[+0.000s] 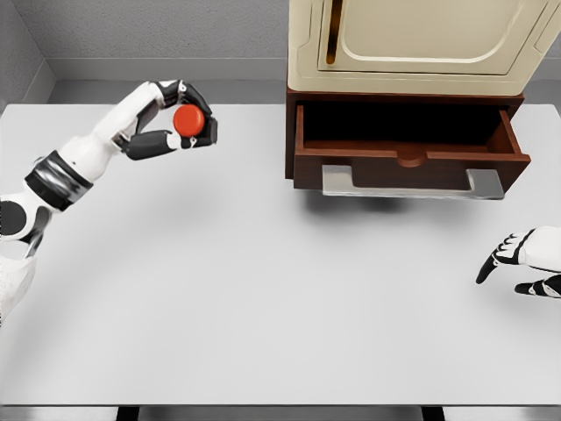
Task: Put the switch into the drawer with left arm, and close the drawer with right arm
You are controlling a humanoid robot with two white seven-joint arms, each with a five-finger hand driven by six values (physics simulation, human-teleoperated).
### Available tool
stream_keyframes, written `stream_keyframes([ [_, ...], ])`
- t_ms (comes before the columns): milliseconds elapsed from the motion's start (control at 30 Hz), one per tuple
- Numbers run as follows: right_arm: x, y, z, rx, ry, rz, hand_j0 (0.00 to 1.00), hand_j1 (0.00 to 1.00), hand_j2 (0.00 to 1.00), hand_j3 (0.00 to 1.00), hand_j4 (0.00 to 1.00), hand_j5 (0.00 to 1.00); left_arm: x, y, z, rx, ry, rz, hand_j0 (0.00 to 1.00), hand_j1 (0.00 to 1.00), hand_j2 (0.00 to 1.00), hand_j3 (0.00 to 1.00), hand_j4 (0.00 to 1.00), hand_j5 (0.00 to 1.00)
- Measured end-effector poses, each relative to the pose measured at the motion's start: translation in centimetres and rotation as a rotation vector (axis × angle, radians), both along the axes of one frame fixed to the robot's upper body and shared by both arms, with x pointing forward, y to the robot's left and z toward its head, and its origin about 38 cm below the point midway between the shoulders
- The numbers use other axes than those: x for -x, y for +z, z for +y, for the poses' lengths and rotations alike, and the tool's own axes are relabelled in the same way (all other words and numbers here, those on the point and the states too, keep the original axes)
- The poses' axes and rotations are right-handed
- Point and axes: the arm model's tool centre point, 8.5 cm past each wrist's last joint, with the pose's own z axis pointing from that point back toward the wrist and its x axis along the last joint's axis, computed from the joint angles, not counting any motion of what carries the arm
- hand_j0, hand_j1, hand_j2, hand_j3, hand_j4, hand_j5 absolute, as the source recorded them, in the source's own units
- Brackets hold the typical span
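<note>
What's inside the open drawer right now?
The visible part of the drawer interior looks empty and dark; its rear is hidden under the cabinet. The switch is in the left hand, away from it.

No readable text in frame.
No labels, brands, numbers or signs legible on the drawer (410,156), the cream cabinet (421,44) above it, the red switch (188,120) or the worktop (263,289).

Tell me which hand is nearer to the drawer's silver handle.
Right. The right hand hovers open just below and right of the handle; the left hand, holding the red switch, is far off to its left.
</note>
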Motion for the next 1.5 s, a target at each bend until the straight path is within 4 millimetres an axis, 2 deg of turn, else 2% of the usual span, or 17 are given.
stream_keyframes([
  [67,0.0,0.0,0.0,0.0,0.0,0.0,0.65,0.65,0.65,0.65,0.65,0.65,0.0,0.0,-0.9,0.009,-0.013,-0.003,0.36,0.36,0.36,0.36,0.36,0.36],
  [367,0.0,0.0,0.0,0.0,0.0,0.0,0.65,0.65,0.65,0.65,0.65,0.65,-0.7,2.1,-4.0,0.037,-0.07,-0.054,0.36,0.36,0.36,0.36,0.36,0.36],
  [633,0.0,0.0,0.0,0.0,0.0,0.0,0.65,0.65,0.65,0.65,0.65,0.65,-1.1,2.5,-6.9,0.026,-0.088,-0.067,0.36,0.36,0.36,0.36,0.36,0.36],
  [667,0.0,0.0,0.0,0.0,0.0,0.0,0.65,0.65,0.65,0.65,0.65,0.65,-1.2,3.1,-7.2,0.021,-0.091,-0.081,0.36,0.36,0.36,0.36,0.36,0.36],
  [867,0.0,0.0,0.0,-0.001,0.0,0.0,0.64,0.64,0.64,0.64,0.64,0.64,-1.3,3.5,-9.3,-0.004,-0.103,-0.112,0.36,0.36,0.36,0.36,0.36,0.36],
  [1200,0.0,0.0,0.0,-0.003,0.0,-0.002,0.64,0.64,0.64,0.64,0.64,0.64,-2.1,5.1,-12.9,-0.076,-0.095,-0.201,0.37,0.37,0.37,0.37,0.37,0.37],
  [1500,0.0,-0.2,0.1,-0.005,0.001,0.004,0.65,0.65,0.65,0.65,0.65,0.65,-2.5,5.0,-15.7,-0.162,-0.092,-0.245,0.37,0.37,0.37,0.37,0.37,0.37],
])
